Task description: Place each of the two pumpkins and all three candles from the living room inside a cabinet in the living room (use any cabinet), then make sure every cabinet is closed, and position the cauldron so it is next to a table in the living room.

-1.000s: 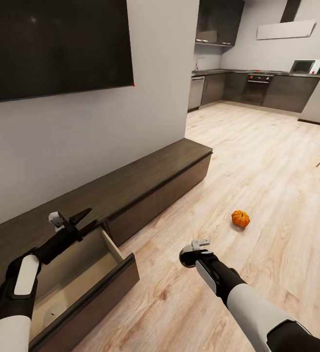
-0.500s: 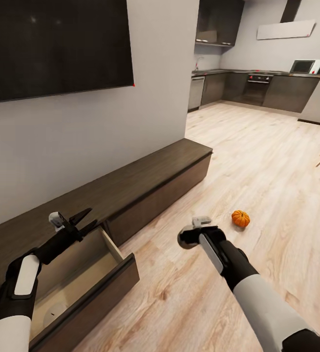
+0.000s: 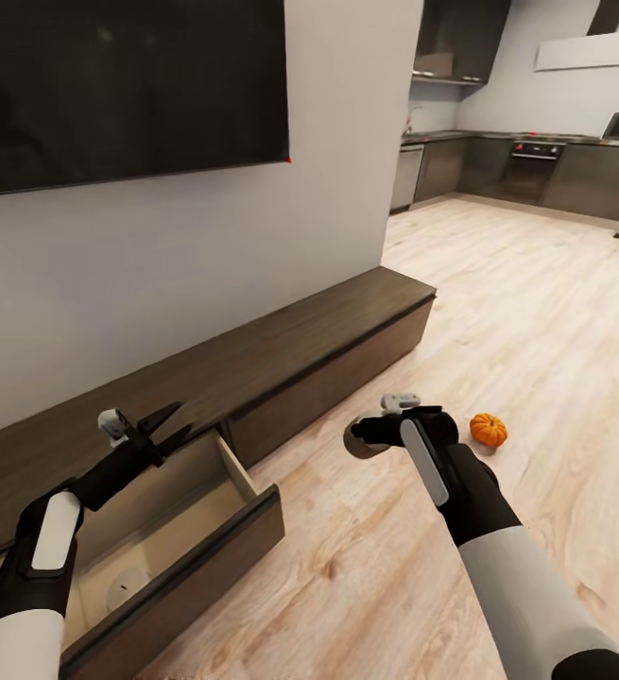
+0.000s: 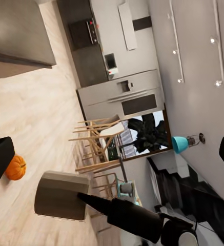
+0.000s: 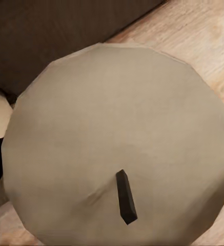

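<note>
While the right gripper [image 3: 364,440] holds a candle [image 3: 358,445] above the floor [image 3: 536,312], jaws clenched on it, the left gripper [image 3: 169,427] hovers over the open drawer [image 3: 181,529] of the cabinet [image 3: 281,349], jaws released and holding nothing. One pumpkin [image 3: 489,429] lies on the floor just beyond the right wrist. Right wrist view: candle top [image 5: 117,143] with dark wick [image 5: 126,196].

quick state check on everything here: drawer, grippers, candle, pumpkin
drawer: pulled open, a pale round thing lying inside
cabinet: the rest of its front shut
left gripper: open, empty, above the drawer
right gripper: shut on candle
candle: held off the floor, wick showing
pumpkin: on the floor, untouched
</note>
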Controlling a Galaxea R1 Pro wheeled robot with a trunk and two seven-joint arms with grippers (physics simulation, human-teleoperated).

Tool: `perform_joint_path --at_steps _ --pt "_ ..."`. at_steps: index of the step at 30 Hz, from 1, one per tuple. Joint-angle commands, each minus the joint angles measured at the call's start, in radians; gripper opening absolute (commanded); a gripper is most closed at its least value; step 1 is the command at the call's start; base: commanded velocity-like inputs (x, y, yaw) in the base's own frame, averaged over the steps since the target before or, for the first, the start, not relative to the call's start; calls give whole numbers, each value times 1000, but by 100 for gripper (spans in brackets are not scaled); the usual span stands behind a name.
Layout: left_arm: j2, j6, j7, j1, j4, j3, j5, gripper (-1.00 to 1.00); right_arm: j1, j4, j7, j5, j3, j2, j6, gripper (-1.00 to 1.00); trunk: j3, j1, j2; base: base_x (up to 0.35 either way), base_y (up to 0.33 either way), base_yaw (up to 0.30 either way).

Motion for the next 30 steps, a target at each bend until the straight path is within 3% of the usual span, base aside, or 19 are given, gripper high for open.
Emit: perform_joint_path --at_steps 1,10,20,27,30 --pt "-1 0 0 0 0 0 0 100 0 1 -1 -2 -2 1 1 -100 -1 0 0 0 0 246" --pt "-4 0 0 0 0 0 0 100 1 26 2 -3 -2 4 -1 -100 -8 0 0 5 -8 246" --pt "-4 0 0 0 0 0 1 100 1 59 3 1 6 4 -4 -100 -16 0 0 152 -151 246" --pt "-4 0 0 0 1 0 2 100 1 79 2 1 94 3 -5 -100 -22 0 0 13 -12 239" --pt "-4 0 0 0 1 0 2 100 1 84 6 0 108 3 -6 -100 -23 0 0 1 -1 87"
